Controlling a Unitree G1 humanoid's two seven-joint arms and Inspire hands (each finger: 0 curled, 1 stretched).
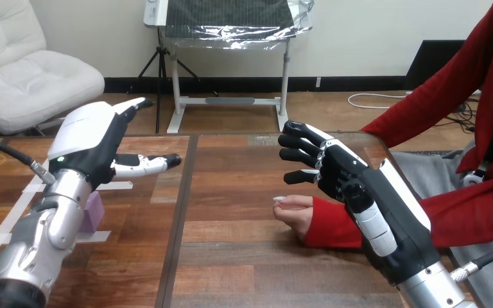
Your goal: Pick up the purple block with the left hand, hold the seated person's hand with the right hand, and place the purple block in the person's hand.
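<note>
Bare wood across the middle of the table, wide lane between the two arms. Purple block tight against left forearm, partly masked by it. Left robot hand raised above block. Person's hand on table right of centre, right robot hand close over its wrist. Tape strips flat beside block.

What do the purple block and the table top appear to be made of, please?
Purple block: perhaps foam or matte plastic; its pale faces look dull, without glare. Table: wood or wood-look laminate; brown planks show grain and a slight sheen.
</note>
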